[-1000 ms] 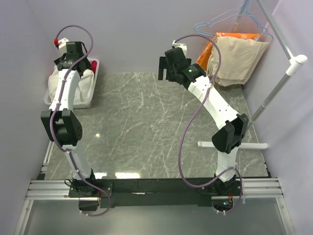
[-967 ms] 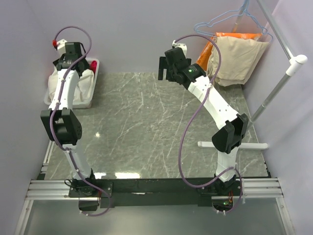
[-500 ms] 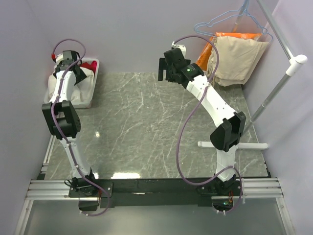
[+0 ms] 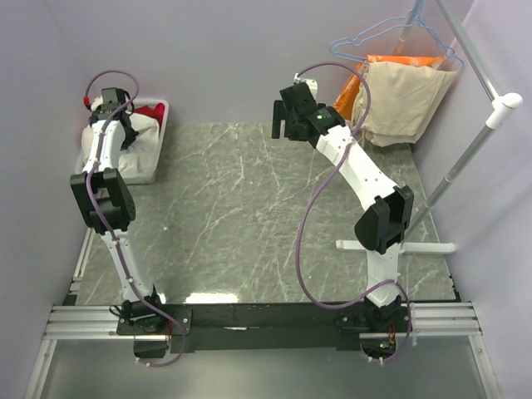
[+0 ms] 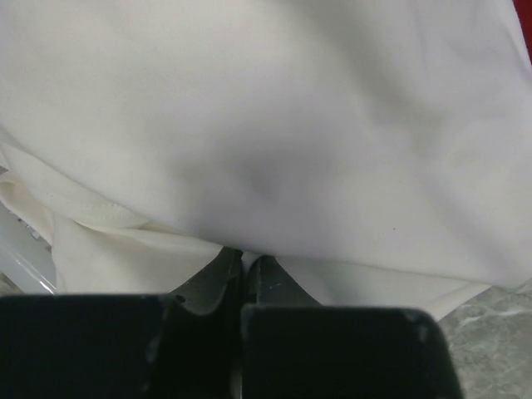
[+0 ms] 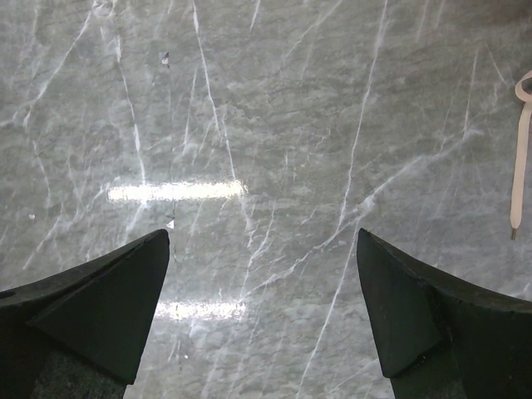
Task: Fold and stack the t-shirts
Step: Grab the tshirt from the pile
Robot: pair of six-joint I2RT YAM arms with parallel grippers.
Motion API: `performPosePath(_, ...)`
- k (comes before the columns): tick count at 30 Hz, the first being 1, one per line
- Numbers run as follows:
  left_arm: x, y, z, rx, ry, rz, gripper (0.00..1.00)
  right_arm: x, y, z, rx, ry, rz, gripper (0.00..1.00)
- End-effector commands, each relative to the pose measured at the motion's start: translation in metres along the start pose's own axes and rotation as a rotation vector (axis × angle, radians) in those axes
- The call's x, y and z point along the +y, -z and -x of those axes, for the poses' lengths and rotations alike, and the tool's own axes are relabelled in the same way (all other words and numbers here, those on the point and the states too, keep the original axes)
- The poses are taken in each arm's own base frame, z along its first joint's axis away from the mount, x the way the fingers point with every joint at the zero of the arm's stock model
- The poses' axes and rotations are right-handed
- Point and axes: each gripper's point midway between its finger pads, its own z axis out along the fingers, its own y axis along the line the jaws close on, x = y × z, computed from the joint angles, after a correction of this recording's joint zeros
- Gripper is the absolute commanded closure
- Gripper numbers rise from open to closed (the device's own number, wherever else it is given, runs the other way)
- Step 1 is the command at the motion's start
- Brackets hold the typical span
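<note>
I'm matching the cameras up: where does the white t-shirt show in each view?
Top external: white t-shirt lies in the bin at the far left.
Left wrist: the white t-shirt fills most of the frame.
Right wrist: not in it.
Shared landmark: grey marble tabletop.

The right gripper (image 6: 263, 237) hangs over a grey, white-veined marble table (image 6: 274, 91), its two dark fingers (image 6: 100, 307) spread wide at 7 and 5 o'clock. A thin white strip (image 6: 520, 166) lies at 3 o'clock.
</note>
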Motion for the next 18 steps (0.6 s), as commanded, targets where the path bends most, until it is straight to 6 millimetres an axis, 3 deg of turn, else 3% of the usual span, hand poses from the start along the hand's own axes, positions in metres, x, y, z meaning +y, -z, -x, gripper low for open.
performPosePath(1,-0.019,0.046,0.027,-0.051,0.037,-0.117,0.99,0.001,0.008,0.018,-0.045,-0.035,0.020,0.00)
performPosePath(5,-0.030,0.088,0.041,-0.128,0.012,-0.165,0.99,0.000,0.007,0.018,-0.046,-0.038,0.018,0.00)
performPosePath(8,-0.047,0.132,0.049,-0.207,-0.030,-0.219,0.99,-0.003,0.007,0.018,-0.046,-0.038,0.011,0.00)
performPosePath(9,-0.060,0.156,0.049,-0.237,-0.049,-0.260,0.99,-0.003,0.007,0.020,-0.050,-0.043,0.009,0.00)
performPosePath(11,-0.068,0.180,0.052,-0.270,-0.064,-0.290,0.99,-0.006,0.008,0.022,-0.052,-0.053,0.005,0.00)
performPosePath(12,-0.084,0.206,0.048,-0.291,-0.079,-0.344,0.99,-0.010,0.008,0.023,-0.052,-0.065,-0.001,0.00)
performPosePath(14,-0.094,0.234,0.048,-0.320,-0.081,-0.384,0.99,-0.013,0.009,0.026,-0.056,-0.079,-0.006,0.00)
performPosePath(15,-0.106,0.260,0.044,-0.341,-0.085,-0.441,0.99,-0.019,0.009,0.029,-0.058,-0.100,-0.013,0.00)
performPosePath(17,-0.117,0.286,0.040,-0.365,-0.098,-0.498,0.99,-0.025,0.010,0.031,-0.056,-0.119,-0.022,0.01)
performPosePath(18,-0.127,0.311,0.036,-0.394,-0.114,-0.552,0.99,-0.032,0.011,0.035,-0.062,-0.140,-0.031,0.00)
